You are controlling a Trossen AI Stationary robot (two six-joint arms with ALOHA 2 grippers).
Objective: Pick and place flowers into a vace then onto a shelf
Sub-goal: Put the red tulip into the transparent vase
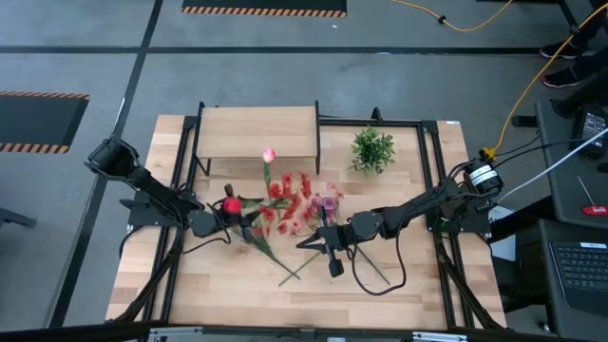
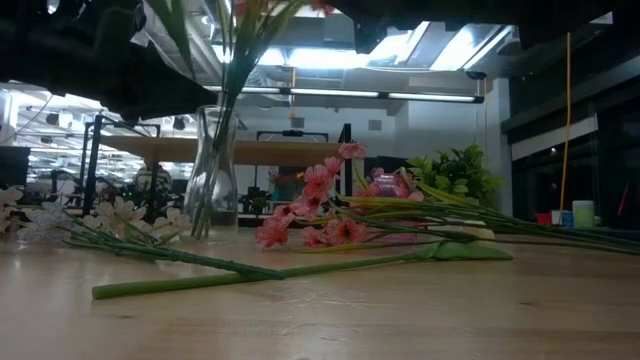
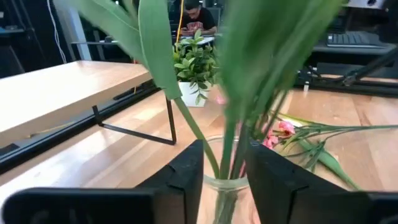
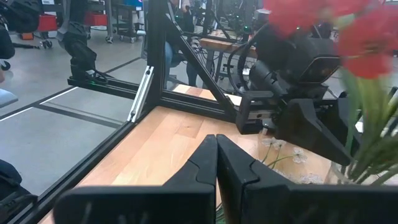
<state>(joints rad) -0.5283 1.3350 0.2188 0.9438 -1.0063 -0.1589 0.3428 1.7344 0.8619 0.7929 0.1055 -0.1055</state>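
A clear glass vase (image 2: 213, 175) stands on the table by its base, with green stems and leaves (image 3: 233, 93) rising out of it. My left gripper (image 3: 224, 180) is just above the vase's rim, in front of the shelf (image 1: 256, 133). Red blossoms (image 4: 367, 34) stand above the vase, and a pink tulip (image 1: 269, 155) leans toward the shelf. Pink blossoms (image 2: 320, 205), pale sprigs (image 2: 120, 220) and a long stem (image 2: 250, 272) lie loose on the table. My right gripper (image 4: 216, 149) is shut beside the vase, on its right, with nothing plainly between its fingers. My left gripper is opening around the flower stems, just above the vase's rim, one finger (image 3: 186, 174) on either side of them. It comes in level from the table's left. The vase stays upright with its base (image 2: 210, 228) on the table.
A bushy green potted plant (image 1: 372, 149) stands at the far right of the table, right of the shelf. Loose stems (image 1: 299, 268) cross the table's middle below my right gripper. A black frame (image 1: 432, 171) borders the table. A person (image 3: 196, 15) sits in the room beyond.
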